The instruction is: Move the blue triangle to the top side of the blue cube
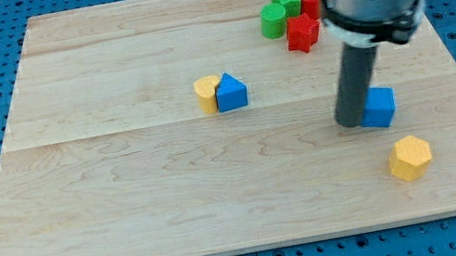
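Observation:
The blue triangle (230,93) lies near the middle of the wooden board, touching a yellow block (208,94) on its left. The blue cube (380,107) sits at the view's right. My tip (352,120) rests on the board right against the cube's left side, far to the right of the blue triangle. The rod and arm body above it hide part of the board behind.
A yellow hexagonal block (410,157) lies below the blue cube. A cluster at the view's top right holds a green cylinder (273,20), a green block (287,0), a red star-like block (303,33) and a red block (310,2). The board (130,211) sits on blue pegboard.

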`<control>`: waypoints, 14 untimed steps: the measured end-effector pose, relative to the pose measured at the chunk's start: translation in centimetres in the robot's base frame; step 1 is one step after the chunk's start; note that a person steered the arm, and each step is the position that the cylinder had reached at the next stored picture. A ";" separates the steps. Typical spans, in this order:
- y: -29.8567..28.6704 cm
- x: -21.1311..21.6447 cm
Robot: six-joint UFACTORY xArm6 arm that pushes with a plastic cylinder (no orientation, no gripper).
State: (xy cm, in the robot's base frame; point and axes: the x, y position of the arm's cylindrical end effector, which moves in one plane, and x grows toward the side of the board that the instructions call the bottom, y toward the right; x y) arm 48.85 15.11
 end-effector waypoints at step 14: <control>-9.4 -7.3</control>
State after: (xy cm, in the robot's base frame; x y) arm 41.57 5.75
